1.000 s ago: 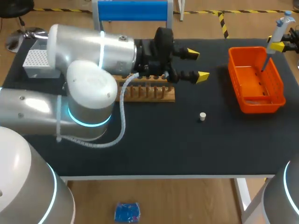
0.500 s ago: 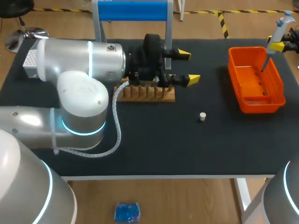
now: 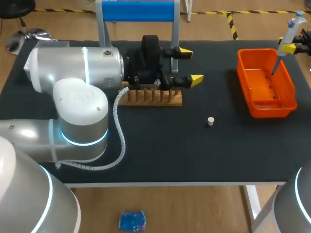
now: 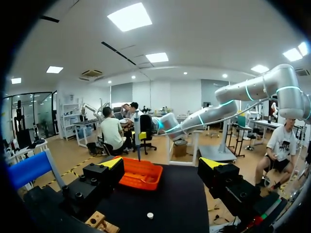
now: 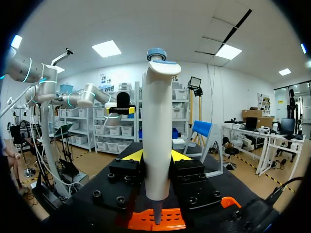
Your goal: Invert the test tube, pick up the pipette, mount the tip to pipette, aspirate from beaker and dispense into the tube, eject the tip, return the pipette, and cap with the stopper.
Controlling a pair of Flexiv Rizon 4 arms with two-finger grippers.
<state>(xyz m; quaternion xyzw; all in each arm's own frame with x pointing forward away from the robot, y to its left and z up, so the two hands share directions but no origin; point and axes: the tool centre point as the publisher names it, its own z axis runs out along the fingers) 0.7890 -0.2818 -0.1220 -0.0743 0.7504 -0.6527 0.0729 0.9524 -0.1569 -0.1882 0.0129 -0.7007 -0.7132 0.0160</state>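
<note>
**A:** What lies nearest on the desk (image 3: pixel 160 150)?

**B:** A small pale stopper (image 3: pixel 210 121). It stands alone on the dark surface, a little right of the middle of the head view.

**A:** And behind it?

**B:** The wooden rack (image 3: pixel 150 96), left of centre, set crosswise. The left arm (image 3: pixel 73 77) comes in from the frame's left and covers the ground beside the rack's left end.

**A:** How is the left hand?

**B:** The left hand (image 3: pixel 190 64) is by the far right end of the rack. Its two yellow-tipped fingers are spread wide and nothing is between them. In its own wrist view, the stopper and then the orange basket lie ahead of the fingers.

**A:** Where is that basket in the head view?

**B:** The orange basket (image 3: pixel 266 82) is at the right of the frame, well apart from the rack.

**A:** And the pipette?

**B:** The pipette (image 3: pixel 287 31) is at the upper right corner, upright over the basket's far end. The right hand (image 3: pixel 287 48) has it: in the right wrist view both fingers press its white barrel from either side, with the basket below.

**A:** Anything farther back?

**B:** A blue-topped frame (image 3: pixel 137 10) at the top centre, its grey posts behind the left hand.
</note>
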